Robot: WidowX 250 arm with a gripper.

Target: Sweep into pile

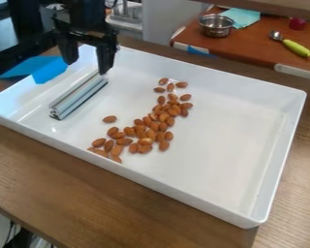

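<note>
At the upper left, the black gripper [87, 67] hangs over the white tray [225, 131], its two fingers spread apart with nothing held. Just below it, a silver metal bar [79, 97] lies slanted in the tray's left part, its upper end close to the right finger. Brown almonds [153, 125] are spread in a loose diagonal band from the tray's near left wall up to the middle of its far part. One almond [110, 119] lies apart, between the bar and the band.
High tray walls surround the almonds and bar. Blue tape [49, 69] is by the upper left wall. On a red-brown surface behind stand a metal pot [216, 26], a teal cloth [242, 17] and a spoon with a green handle [297, 48].
</note>
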